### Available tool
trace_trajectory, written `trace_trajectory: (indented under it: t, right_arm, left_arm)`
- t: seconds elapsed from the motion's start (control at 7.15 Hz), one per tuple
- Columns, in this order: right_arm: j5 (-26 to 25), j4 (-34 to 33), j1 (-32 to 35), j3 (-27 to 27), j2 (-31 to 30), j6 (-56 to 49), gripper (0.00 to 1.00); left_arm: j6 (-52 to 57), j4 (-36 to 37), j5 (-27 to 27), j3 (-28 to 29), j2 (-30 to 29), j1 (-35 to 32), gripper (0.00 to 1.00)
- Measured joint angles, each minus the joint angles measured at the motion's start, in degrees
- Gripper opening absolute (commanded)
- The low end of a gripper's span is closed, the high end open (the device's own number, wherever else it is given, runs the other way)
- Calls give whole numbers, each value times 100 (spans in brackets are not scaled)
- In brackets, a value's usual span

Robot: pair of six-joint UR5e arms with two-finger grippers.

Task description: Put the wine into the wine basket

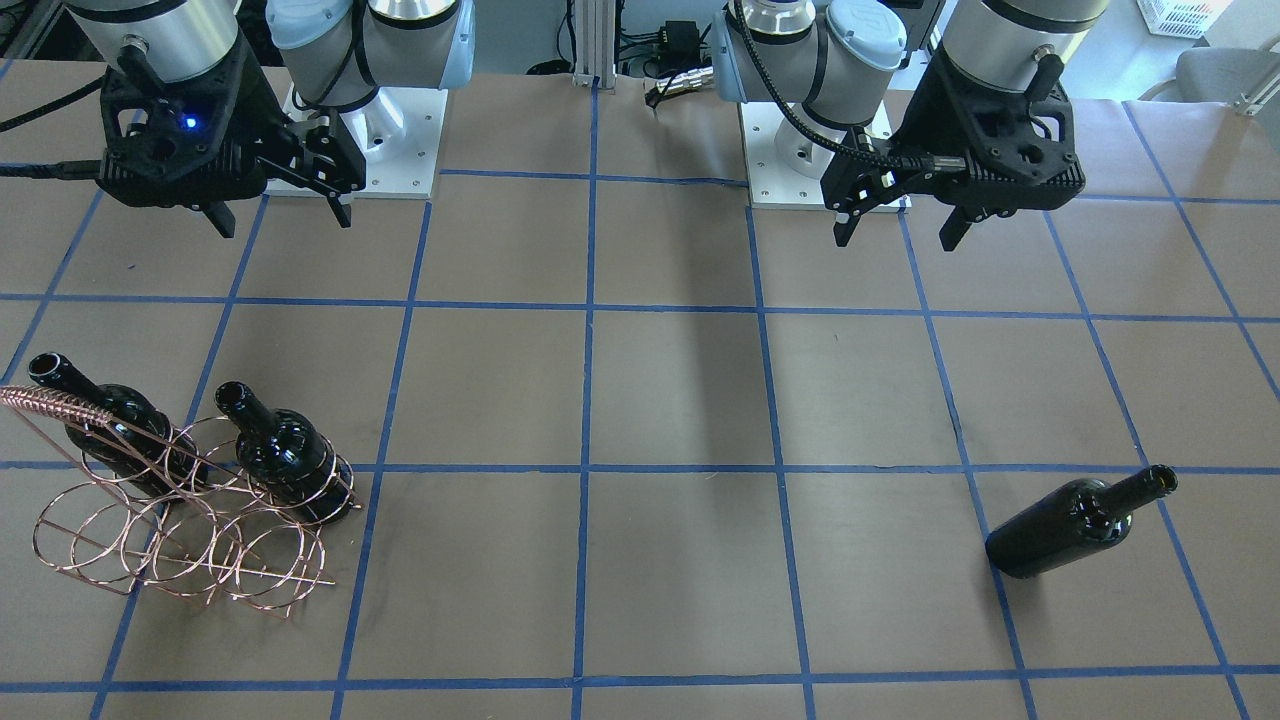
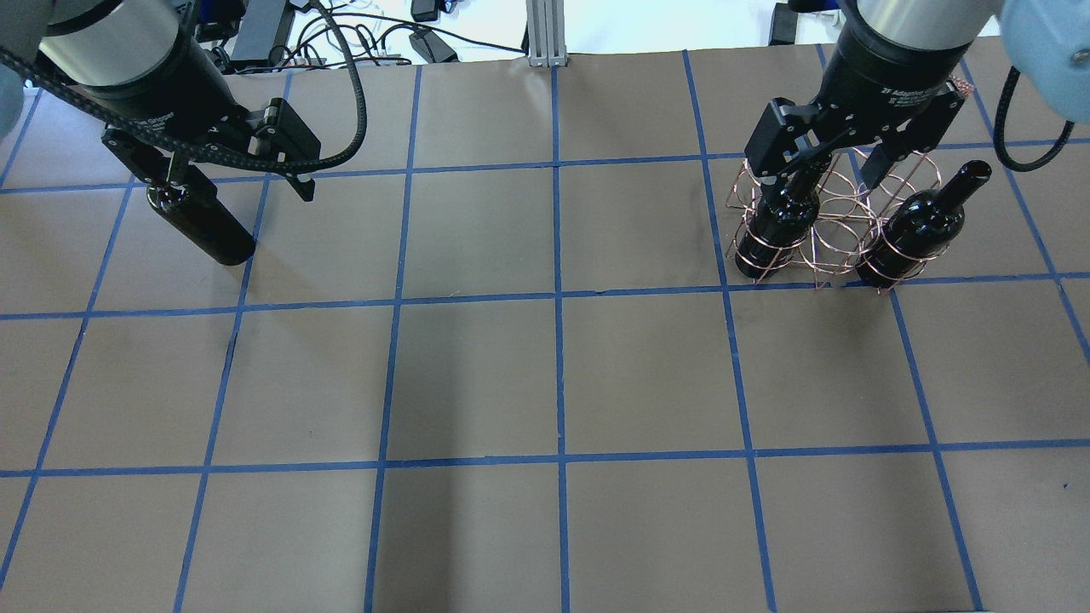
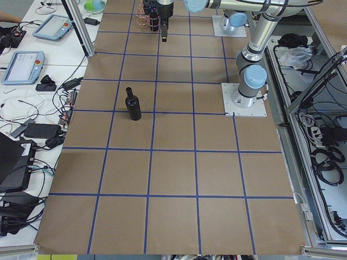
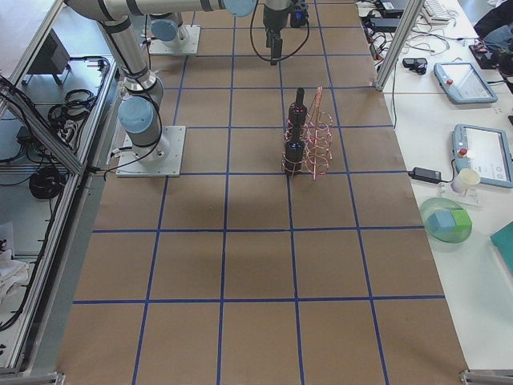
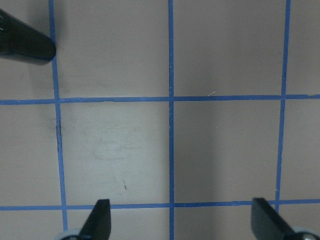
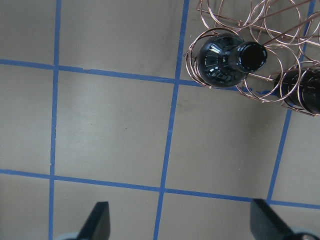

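A lone dark wine bottle (image 1: 1080, 520) stands upright on the table on my left side; it also shows in the overhead view (image 2: 203, 226), the exterior left view (image 3: 133, 104) and the top left corner of the left wrist view (image 5: 25, 44). My left gripper (image 1: 898, 228) hangs open and empty, high above the table and short of that bottle. The copper wire wine basket (image 1: 190, 545) stands on my right side with two bottles (image 1: 285, 460) (image 1: 110, 420) in its rings. My right gripper (image 1: 280, 212) is open and empty, raised near the basket (image 6: 220, 20).
Brown paper with a blue tape grid covers the table. The two arm base plates (image 1: 400, 150) (image 1: 775, 150) sit at the robot's edge. Operator tables with tablets (image 3: 21, 65) and cables flank the far side.
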Motion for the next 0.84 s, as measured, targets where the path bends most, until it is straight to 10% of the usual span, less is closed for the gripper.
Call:
trace_trajectory:
  t: [0.84]
  right_arm:
    - [-20,192,-19,-9,-101,14,100]
  left_arm:
    - [325,-33,13,127,46,87,100]
